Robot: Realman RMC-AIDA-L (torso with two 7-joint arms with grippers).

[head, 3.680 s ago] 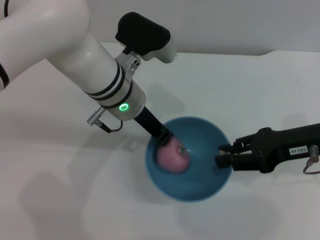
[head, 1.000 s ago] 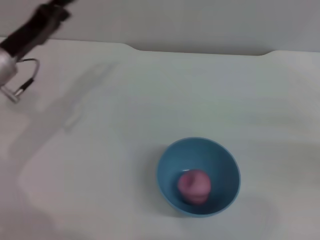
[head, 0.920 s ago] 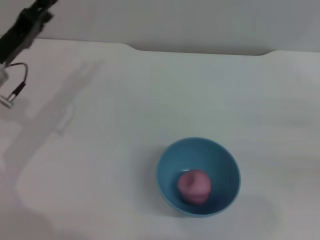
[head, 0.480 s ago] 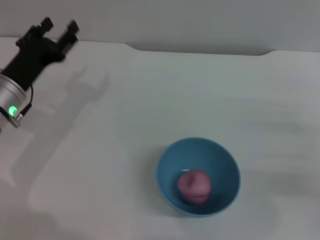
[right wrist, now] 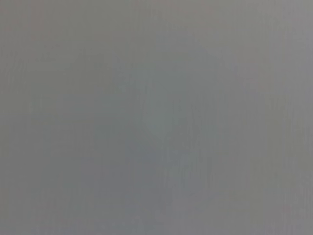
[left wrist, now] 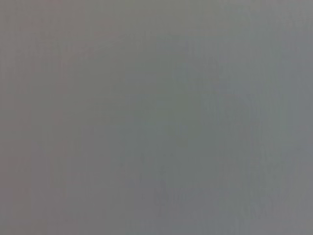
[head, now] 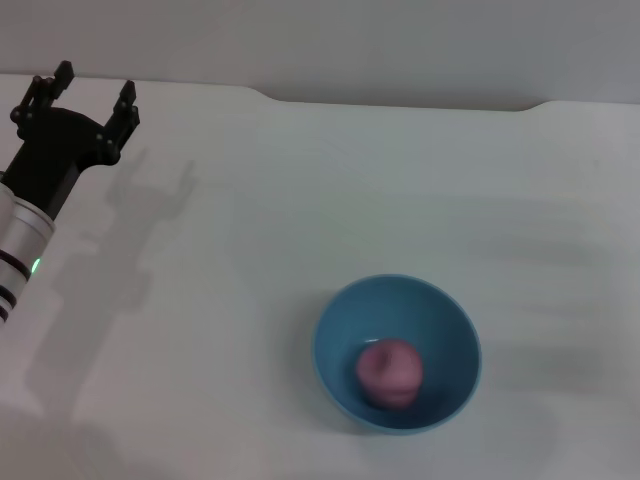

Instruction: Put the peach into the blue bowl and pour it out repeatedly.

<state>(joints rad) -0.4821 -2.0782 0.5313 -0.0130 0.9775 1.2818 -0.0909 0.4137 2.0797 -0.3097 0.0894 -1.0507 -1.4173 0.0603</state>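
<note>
The pinkish-red peach (head: 389,372) lies inside the light-blue bowl (head: 340,320), which stands upright on the white table near the front, right of the middle. My left gripper (head: 92,82) is at the far left near the table's back edge, far from the bowl. It is open and empty, with its two black fingers spread and pointing away from me. My right gripper is out of view. Both wrist views show only plain grey.
The white table (head: 320,200) has a grey wall behind its back edge, with a shallow recess in that edge (head: 400,102) between the left and right parts. The left arm's shadow falls on the table at the left.
The left arm has moved and turned at the far left, and its open fingers now point at the back wall. The bowl and peach have not moved in the last second.
</note>
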